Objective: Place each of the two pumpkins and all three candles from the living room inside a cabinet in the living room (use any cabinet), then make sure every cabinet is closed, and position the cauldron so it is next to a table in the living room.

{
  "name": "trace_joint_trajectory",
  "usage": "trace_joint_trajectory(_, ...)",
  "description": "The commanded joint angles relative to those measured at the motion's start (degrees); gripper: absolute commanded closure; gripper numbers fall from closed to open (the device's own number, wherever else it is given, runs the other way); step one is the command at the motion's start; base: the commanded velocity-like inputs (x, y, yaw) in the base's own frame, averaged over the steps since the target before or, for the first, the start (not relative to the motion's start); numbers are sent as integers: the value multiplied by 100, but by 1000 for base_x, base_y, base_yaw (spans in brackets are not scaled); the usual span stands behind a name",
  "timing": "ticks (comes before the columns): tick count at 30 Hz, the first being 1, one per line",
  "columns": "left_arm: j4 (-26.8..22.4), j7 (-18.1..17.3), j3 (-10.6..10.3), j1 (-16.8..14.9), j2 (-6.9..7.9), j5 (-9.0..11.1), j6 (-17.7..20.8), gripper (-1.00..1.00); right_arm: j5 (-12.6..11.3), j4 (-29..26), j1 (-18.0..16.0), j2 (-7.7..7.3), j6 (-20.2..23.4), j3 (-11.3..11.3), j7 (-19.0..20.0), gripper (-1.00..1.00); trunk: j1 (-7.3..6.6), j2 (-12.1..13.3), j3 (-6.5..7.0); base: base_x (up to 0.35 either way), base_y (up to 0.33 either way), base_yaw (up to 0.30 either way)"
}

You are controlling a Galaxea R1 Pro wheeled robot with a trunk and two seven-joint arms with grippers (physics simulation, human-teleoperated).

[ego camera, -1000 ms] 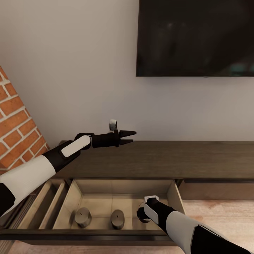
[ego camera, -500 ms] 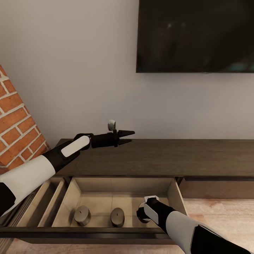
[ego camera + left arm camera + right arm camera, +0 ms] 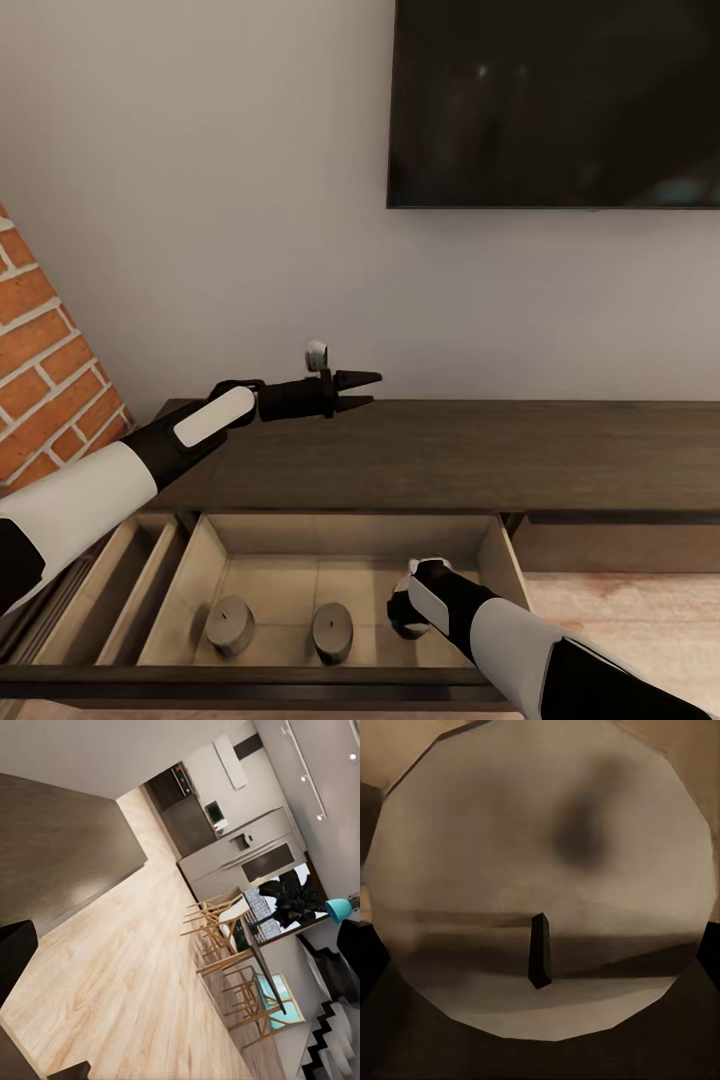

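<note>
Since a second ago the head camera has shifted slightly, so more of the open drawer's floor shows, while both arms hold the same pose. The long, low dark-brown wood cabinet stands against the pale wall, its pale beige drawer pulled out toward the robot. Two squat grey-beige candles stand apart on the near part of the drawer floor. The right gripper reaches down into the drawer's right side over a third candle, a faceted disc with a short dark wick (whether its fingers grip it cannot be told). The left gripper hovers above the cabinet top, its black fingers slightly parted and empty.
</note>
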Motion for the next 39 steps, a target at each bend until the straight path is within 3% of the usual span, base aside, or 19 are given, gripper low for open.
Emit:
trace_joint_trajectory(1,1,0,0,0,2,1,0,-100,23,-3,-1,0,152,0,9,100,0,0,0,6,0,0)
trace_joint_trajectory(7,1,0,-1,0,5,3,3,-100,12,5,-1,3,630,-25,24,100,0,0,0,1,0,0)
trace_joint_trajectory(19,-3,0,-1,0,22,3,17,-100,15,11,-1,1,644,-40,17,100,0,0,0,0,0,0)
trace_joint_trajectory(33,-7,0,-1,0,-2,3,13,-100,26,8,-1,9,610,-40,14,100,307,-562,-251,0,0,0)
trace_joint_trajectory(39,-7,0,-1,0,-3,3,9,-100,45,9,-1,9,312,-33,-17,100,439,-802,-359,0,0,0)
